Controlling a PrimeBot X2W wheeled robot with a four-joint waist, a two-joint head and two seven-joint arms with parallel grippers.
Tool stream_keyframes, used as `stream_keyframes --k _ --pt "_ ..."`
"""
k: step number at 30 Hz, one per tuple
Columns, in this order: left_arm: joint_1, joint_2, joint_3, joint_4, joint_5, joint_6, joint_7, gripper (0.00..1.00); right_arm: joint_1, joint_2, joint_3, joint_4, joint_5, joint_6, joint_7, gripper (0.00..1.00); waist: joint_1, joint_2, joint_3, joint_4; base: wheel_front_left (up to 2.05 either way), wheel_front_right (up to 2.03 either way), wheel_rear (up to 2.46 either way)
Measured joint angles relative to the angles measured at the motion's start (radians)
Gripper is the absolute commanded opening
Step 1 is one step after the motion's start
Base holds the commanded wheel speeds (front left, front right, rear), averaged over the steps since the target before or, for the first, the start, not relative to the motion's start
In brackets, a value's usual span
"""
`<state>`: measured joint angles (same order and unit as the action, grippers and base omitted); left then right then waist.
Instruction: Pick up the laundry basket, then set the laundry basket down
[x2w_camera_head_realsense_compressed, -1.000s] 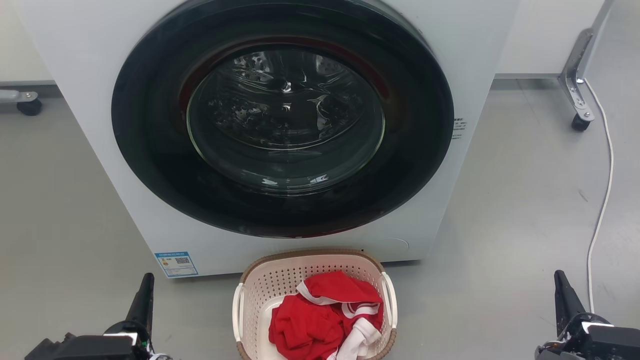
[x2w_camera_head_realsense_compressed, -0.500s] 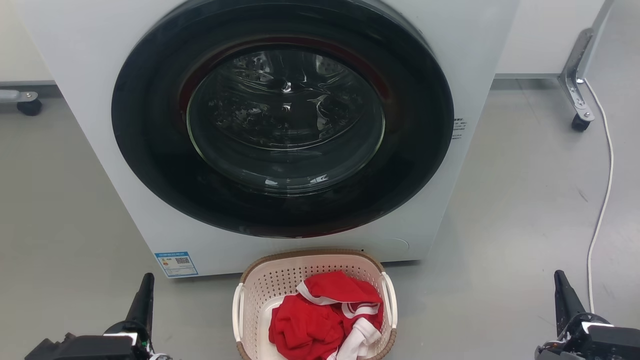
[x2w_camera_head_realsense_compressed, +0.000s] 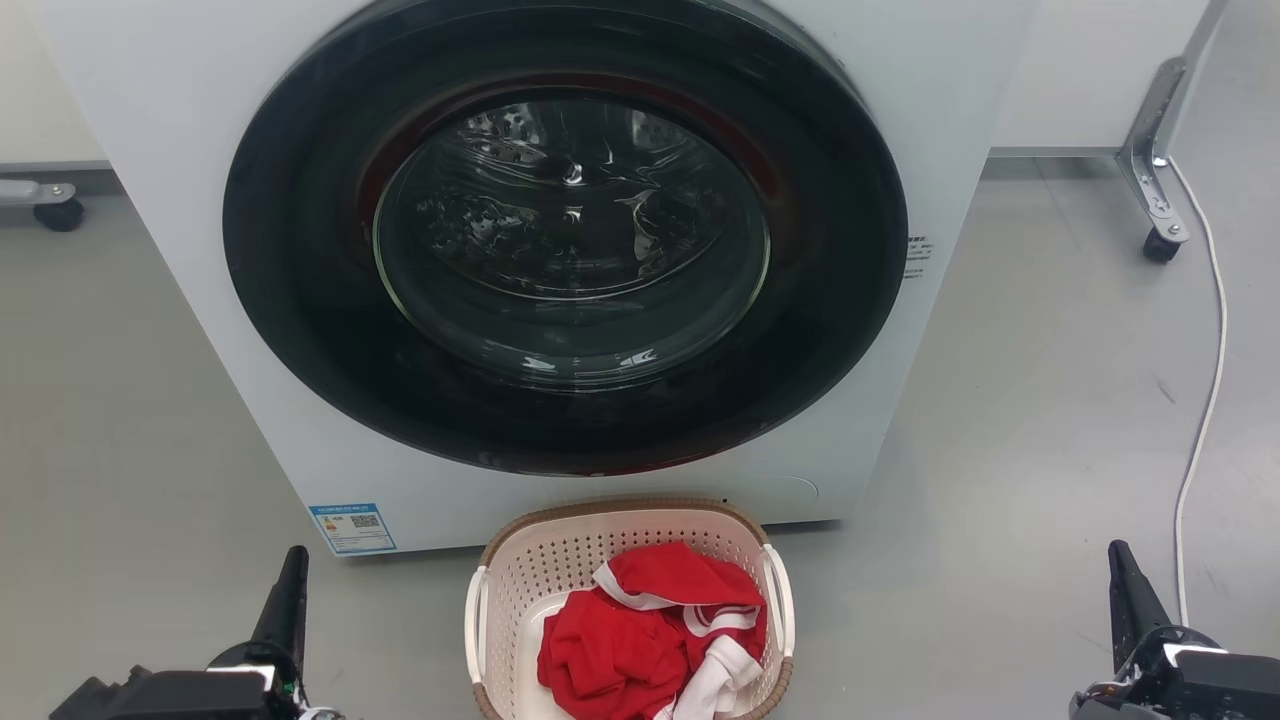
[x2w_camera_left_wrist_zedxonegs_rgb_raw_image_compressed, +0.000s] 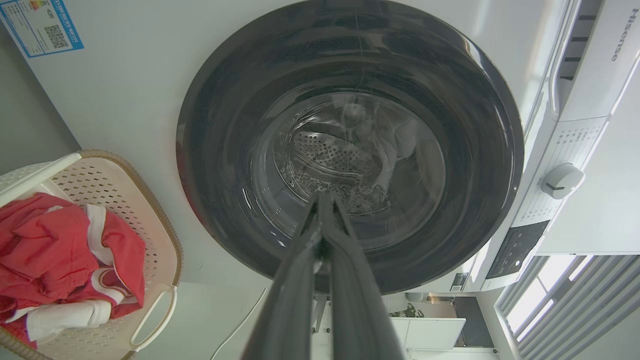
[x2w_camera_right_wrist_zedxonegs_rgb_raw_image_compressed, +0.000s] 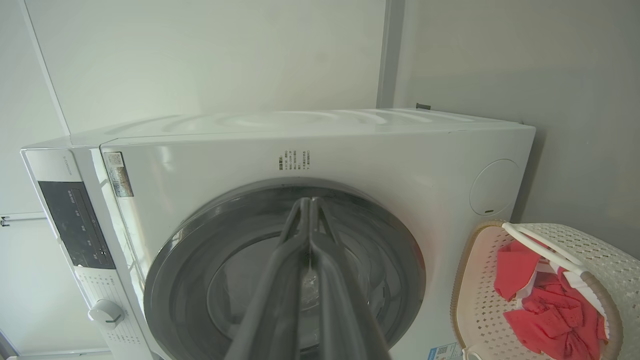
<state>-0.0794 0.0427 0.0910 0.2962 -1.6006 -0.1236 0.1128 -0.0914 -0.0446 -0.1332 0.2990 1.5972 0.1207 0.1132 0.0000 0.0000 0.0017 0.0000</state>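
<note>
Cream laundry basket (x2w_camera_head_realsense_compressed: 560, 565) on floor (x2w_camera_head_realsense_compressed: 1020, 430), back rim just beside washing machine (x2w_camera_head_realsense_compressed: 200, 150), grey floor showing either side, left pincer (x2w_camera_head_realsense_compressed: 294, 556) and right pincer (x2w_camera_head_realsense_compressed: 1118, 552) closed, empty, well apart from it.

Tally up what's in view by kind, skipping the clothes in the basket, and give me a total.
Washing machine: 1
Laundry basket: 1
Pincers: 2, left pincer and right pincer
Caster wheels: 2, one far left, one far right
White cable: 1
Total: 7
</note>
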Motion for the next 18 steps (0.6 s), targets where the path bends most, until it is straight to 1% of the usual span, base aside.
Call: stream_keyframes --k 18 --pt "0.0 0.0 0.0 0.0 0.0 0.0 0.0 0.0 0.0 0.0 0.0 0.0 0.0 0.002 0.0 0.0 0.0 0.0 0.0 0.0 0.0 0.0 0.0"
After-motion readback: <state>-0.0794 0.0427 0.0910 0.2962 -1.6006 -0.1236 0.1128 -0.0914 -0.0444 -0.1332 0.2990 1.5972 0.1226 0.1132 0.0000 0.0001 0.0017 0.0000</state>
